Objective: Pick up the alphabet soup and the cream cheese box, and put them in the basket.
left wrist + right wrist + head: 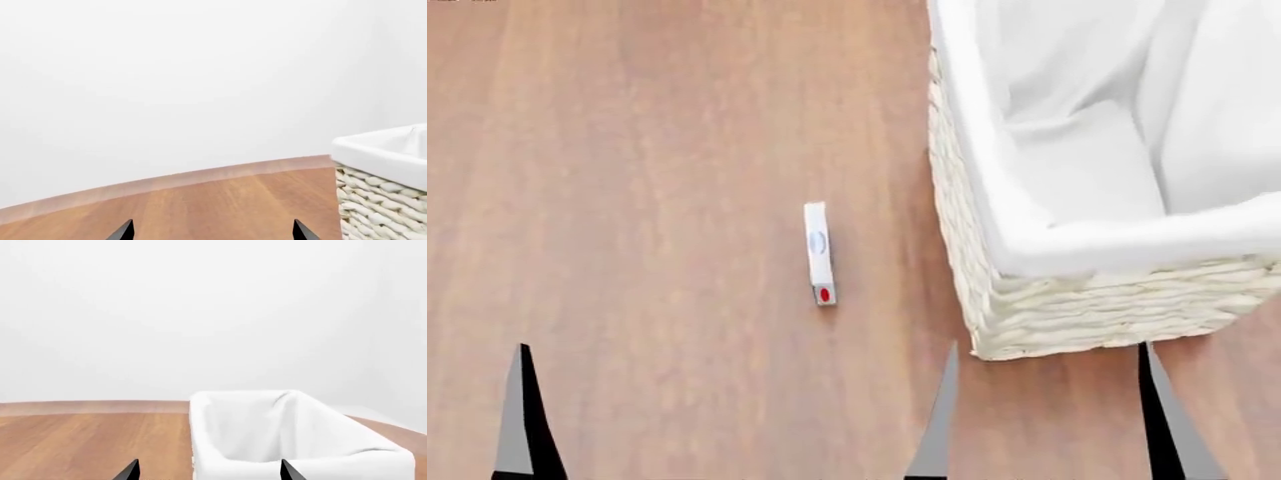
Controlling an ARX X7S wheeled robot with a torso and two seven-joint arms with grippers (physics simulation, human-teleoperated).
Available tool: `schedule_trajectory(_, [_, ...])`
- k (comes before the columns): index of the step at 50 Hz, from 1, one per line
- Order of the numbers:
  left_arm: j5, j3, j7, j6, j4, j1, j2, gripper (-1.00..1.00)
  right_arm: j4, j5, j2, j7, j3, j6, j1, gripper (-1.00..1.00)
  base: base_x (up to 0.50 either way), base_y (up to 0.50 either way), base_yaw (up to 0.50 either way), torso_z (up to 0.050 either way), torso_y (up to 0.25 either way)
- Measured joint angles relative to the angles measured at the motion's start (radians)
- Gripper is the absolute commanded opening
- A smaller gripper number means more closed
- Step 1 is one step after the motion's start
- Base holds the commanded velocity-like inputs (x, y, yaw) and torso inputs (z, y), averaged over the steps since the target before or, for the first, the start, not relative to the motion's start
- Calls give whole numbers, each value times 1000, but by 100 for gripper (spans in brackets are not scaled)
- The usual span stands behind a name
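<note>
The cream cheese box (818,252) lies on its thin edge on the wooden surface, left of the basket (1054,310), with its red spot at the near end. The basket is cream wicker with a white liner; it also shows in the left wrist view (380,200) and the right wrist view (293,440). The alphabet soup is out of view. My left gripper (213,231) is open and empty; one of its fingertips (525,420) shows near left of the box. My right gripper (1050,420) is open and empty, just in front of the basket's near left corner.
The wooden surface (654,200) stretches left of and beyond the box. Its far edge (167,180) meets a plain white wall. The basket fills the right half of the head view.
</note>
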Motion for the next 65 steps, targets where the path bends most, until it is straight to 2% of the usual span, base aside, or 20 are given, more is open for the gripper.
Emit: schedule_trajectory(65, [-5,32,-21,4,-43,-31,-12,100,35,31,23,29,-5,3,25,100,0,0,-234,0,0])
